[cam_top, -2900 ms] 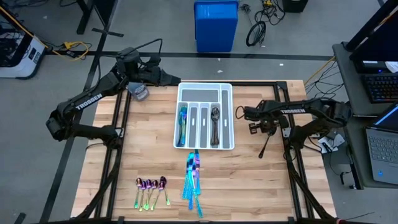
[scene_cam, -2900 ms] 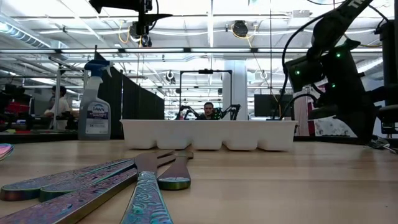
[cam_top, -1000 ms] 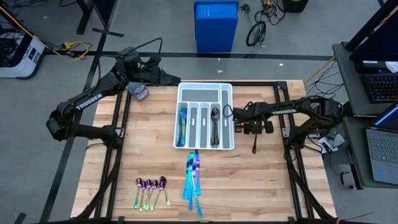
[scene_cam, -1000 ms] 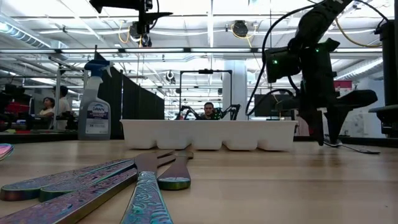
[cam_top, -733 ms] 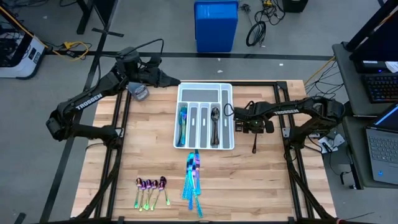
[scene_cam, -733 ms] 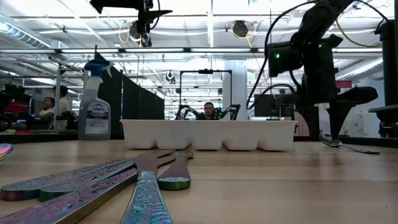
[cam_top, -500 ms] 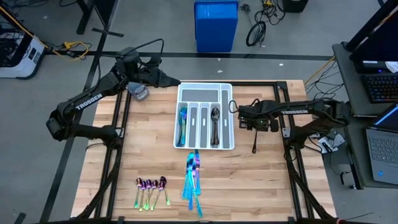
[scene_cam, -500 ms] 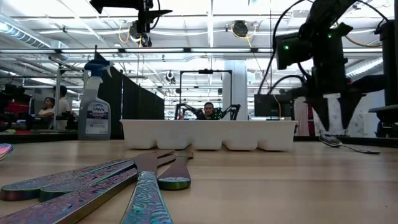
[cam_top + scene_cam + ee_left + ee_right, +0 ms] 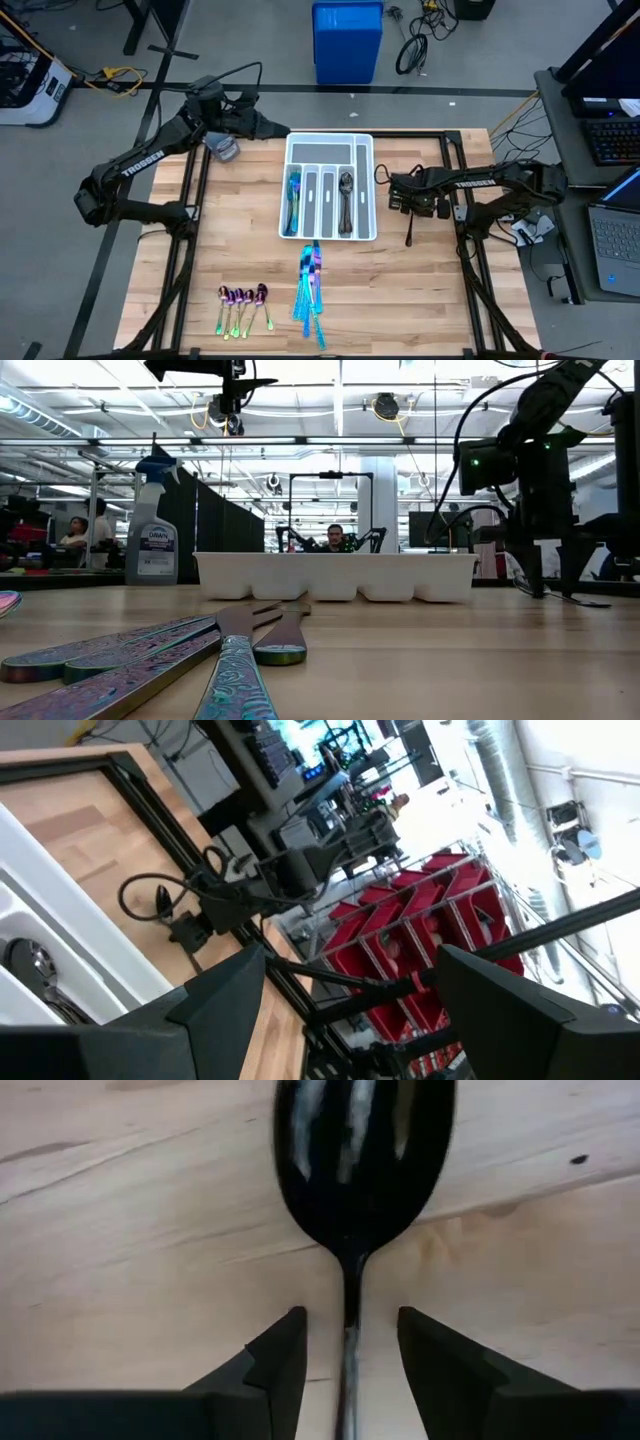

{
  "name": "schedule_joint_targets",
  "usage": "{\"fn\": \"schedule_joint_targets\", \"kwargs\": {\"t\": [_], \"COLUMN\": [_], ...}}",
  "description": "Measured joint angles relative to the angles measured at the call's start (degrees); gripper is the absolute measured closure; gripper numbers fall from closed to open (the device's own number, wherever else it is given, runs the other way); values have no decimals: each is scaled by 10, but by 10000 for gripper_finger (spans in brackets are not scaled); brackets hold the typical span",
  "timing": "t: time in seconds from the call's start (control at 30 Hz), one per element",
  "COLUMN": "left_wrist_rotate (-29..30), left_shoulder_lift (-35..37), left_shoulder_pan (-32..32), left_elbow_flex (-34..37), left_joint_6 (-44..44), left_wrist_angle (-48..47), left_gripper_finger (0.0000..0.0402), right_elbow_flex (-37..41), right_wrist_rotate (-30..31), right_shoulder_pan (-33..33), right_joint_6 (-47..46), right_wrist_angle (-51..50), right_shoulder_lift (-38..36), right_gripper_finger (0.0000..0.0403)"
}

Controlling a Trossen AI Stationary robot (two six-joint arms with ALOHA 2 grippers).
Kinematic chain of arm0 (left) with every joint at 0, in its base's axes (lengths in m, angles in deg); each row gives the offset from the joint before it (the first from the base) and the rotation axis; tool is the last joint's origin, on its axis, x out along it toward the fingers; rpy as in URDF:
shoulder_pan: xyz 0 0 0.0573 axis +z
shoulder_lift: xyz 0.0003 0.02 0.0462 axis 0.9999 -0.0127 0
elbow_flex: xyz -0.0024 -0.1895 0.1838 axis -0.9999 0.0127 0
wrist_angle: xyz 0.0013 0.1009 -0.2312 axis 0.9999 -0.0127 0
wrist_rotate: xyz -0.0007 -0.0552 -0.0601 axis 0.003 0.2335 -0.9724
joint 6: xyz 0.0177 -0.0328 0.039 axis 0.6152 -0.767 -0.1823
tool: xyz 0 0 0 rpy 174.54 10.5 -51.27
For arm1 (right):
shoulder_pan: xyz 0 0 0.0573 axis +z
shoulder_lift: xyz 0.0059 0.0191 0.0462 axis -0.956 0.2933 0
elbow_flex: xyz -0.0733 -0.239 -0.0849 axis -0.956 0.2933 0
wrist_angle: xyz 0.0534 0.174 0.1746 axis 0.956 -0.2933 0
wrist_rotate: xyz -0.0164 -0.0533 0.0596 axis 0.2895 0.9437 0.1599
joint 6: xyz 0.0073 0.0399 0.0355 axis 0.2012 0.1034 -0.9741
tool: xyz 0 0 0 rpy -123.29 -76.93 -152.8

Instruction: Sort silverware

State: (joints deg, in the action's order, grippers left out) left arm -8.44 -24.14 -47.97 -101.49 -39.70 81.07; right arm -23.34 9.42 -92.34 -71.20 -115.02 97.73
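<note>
A dark spoon lies flat on the wood to the right of the white tray; its handle points toward the near edge. My right gripper points down over it, open. Its fingers stand low on either side of the spoon's neck without touching it. The tray holds teal forks and dark spoons. Blue knives and small rainbow spoons lie near the front edge. My left gripper waits open, raised at the far left.
A spray bottle stands at the table's far left corner. Black frame rails run along the table beside the right arm. A blue bin sits on the floor beyond the far edge. People sit in the room behind.
My right gripper has opened wider and shifted a little toward the white tray. It now stands with its fingers either side of the dark spoon's neck. The spoon has stayed flat on the table.
</note>
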Motion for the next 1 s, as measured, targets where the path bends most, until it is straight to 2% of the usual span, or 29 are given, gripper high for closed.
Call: {"fn": "schedule_joint_targets", "kwargs": {"t": [0.1,0.3,0.47,0.63,0.73,0.83,1.0], "left_wrist_rotate": [2,11,16,16,16,16,16], "left_shoulder_lift": [0,0,0,0,0,0,0], "left_shoulder_pan": [0,0,0,0,0,0,0], "left_elbow_flex": [0,0,0,0,0,0,0], "left_joint_6": [0,2,2,1,1,1,0], "left_wrist_angle": [0,0,0,0,0,0,-5], "left_gripper_finger": [123,123,123,123,123,123,123], "right_elbow_flex": [2,3,-9,-72,-119,-160,-196], "right_wrist_rotate": [6,13,5,3,23,52,74], "right_shoulder_pan": [1,4,4,8,12,12,9], "right_joint_6": [0,8,15,26,26,30,53], "right_wrist_angle": [0,-6,-17,-37,-25,11,130], "right_shoulder_lift": [0,0,-2,-38,-52,-52,-27], "right_gripper_finger": [302,392,397,400,401,402,402]}}
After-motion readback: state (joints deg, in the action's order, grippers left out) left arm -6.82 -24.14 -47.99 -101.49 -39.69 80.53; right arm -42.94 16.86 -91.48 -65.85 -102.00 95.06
